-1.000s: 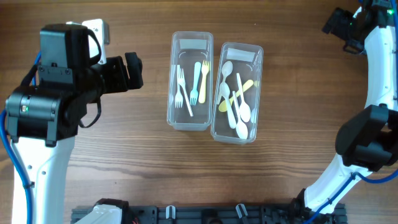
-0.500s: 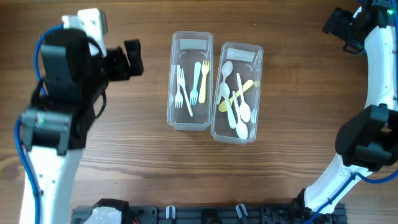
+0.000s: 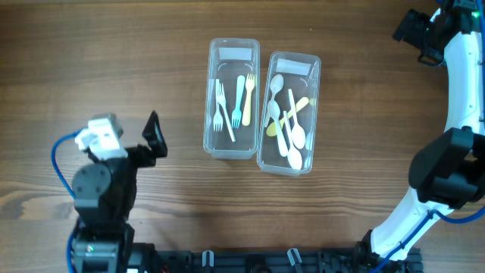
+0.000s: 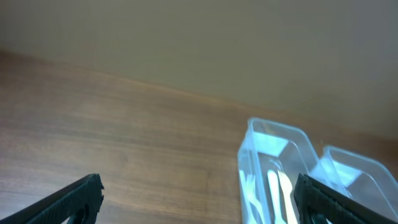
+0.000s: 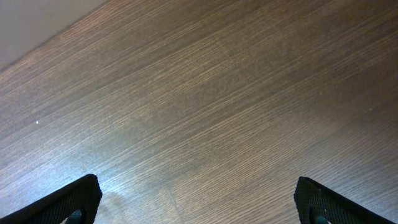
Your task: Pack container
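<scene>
Two clear plastic containers stand side by side at the table's middle. The left container [image 3: 208, 114] holds several forks, white, blue and yellow. The right container [image 3: 314, 106] holds several spoons, white and yellow. My left gripper [image 3: 154, 136] is open and empty, well above the table at the left, pointing toward the back edge, left of the containers. In the left wrist view the left container [image 4: 245, 158] and the right container [image 4: 367, 168] lie ahead on the right. My right gripper [image 3: 409, 29] is open and empty at the far right corner, over bare wood in the right wrist view [image 5: 199, 199].
The wooden table [image 3: 151, 205] spreads around the containers. A black rail [image 3: 250, 260] runs along the front edge. The right arm's white links [image 3: 462, 83] stand along the right side.
My left arm has pulled back from the far left toward the front edge and folded lower. The right arm and both containers have not moved.
</scene>
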Tool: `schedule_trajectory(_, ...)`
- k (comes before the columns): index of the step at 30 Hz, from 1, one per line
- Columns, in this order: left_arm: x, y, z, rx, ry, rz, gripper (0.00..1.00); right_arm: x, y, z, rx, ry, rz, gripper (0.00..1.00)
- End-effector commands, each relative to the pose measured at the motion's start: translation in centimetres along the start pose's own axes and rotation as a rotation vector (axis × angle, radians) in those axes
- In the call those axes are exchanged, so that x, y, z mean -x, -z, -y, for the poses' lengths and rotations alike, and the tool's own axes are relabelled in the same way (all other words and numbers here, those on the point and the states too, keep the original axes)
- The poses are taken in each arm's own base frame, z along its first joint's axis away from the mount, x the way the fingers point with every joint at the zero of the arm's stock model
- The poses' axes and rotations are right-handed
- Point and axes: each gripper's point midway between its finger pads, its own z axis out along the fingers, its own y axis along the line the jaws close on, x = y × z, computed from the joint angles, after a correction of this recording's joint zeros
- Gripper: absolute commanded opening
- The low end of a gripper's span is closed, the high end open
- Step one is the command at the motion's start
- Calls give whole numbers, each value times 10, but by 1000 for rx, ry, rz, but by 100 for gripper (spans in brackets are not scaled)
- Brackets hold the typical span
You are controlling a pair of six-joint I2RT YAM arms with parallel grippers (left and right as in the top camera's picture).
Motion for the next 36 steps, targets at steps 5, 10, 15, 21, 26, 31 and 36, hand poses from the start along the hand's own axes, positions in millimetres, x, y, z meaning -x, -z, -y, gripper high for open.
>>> schedule_trajectory(5,-43,6,-22,16,105,83,100,-2,-5,0,-16,-13,-4,100)
schedule_trajectory(10,-57,11,-25,7,122,105,100,-2,-5,0,-16,-12,-4,100)
schedule_trajectory(15,-66,15,-27,2,122,124,100,-2,-5,0,-16,-13,-4,100)
schedule_trajectory(21,-79,17,-31,-3,122,138,100,-2,-5,0,-16,-12,-4,100)
schedule_trajectory(26,-86,15,-32,5,109,114,100,-2,-5,0,-16,-13,-4,100)
schedule_trajectory(31,-87,15,-32,5,57,112,100,-2,-5,0,-16,-12,-4,100)
schedule_trajectory(36,-86,15,-32,4,57,113,100,-2,-5,0,-16,-12,-4,100)
